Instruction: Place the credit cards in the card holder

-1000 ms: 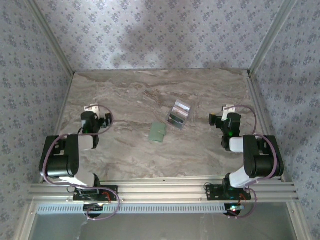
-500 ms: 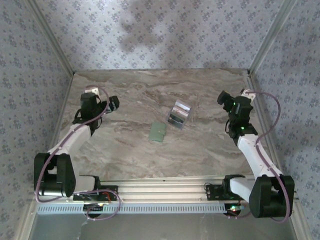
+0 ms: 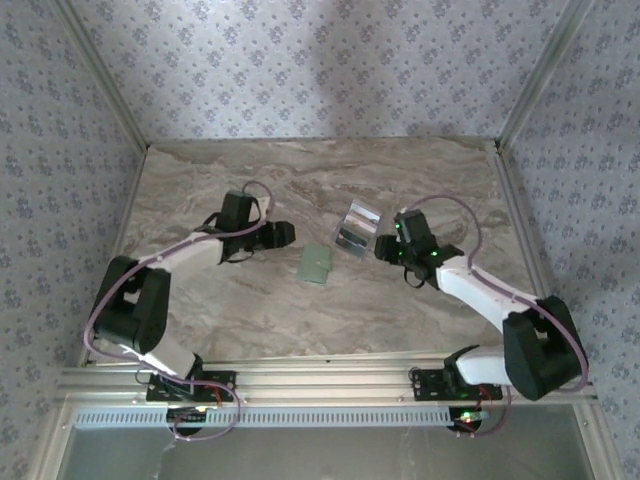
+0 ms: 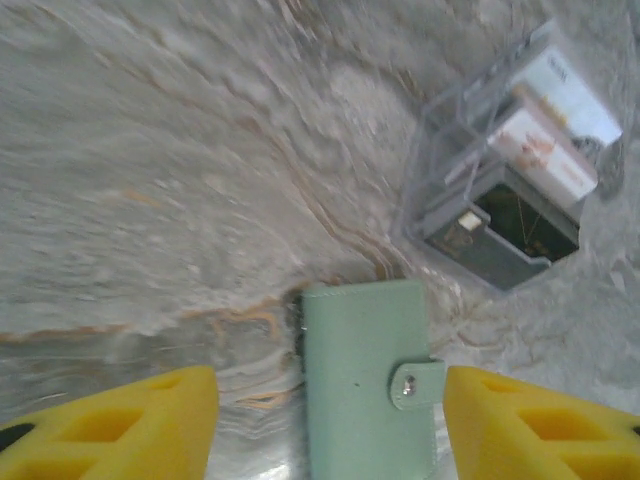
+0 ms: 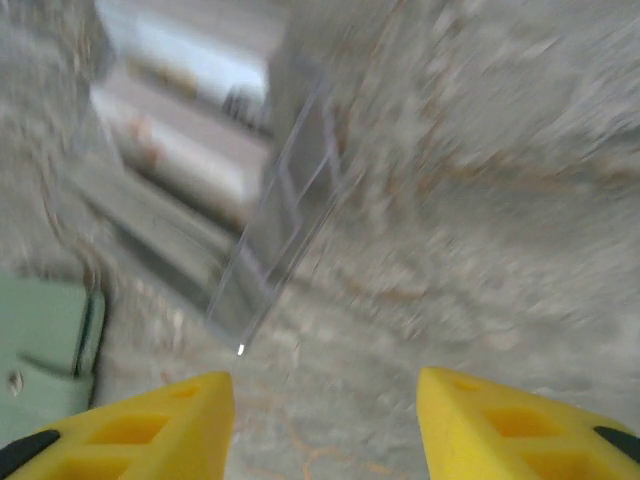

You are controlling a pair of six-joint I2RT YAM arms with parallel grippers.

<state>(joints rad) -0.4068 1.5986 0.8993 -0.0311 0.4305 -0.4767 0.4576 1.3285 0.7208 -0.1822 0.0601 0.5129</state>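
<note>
Credit cards (image 4: 540,150): small, thin, shiny rectangles, two white and one dark, propped one behind another in a clear plastic stand (image 3: 358,228). Placed around the middle of the grey-brown marbled table (image 3: 200,180), a little toward its far right corner. Set slantwise from above, the stand's long axis running from near left to far right (print on the cards too blurred to read).

Flat, matte, pale sage-green card holder (image 3: 315,265): lying on the table just beside the stand's near-left end, not touching it. Slightly longer than wide, long axis pointing from the near edge to the far edge, leaning a touch right at the far end. Closed by a small green snap tab (image 4: 415,383) wrapped over one long edge, the right one in the left wrist view.

Left gripper (image 3: 285,235): black, with yellow fingers (image 4: 120,425), stretched in from the table's left side, tips near the holder's far-left corner. Jaws apart, gripping nothing; contact with the holder impossible to judge.

Right gripper (image 3: 382,248): same build, close by the stand's near-right side. Jaws likewise apart, bare marble between them in the blurred right wrist view.
</note>
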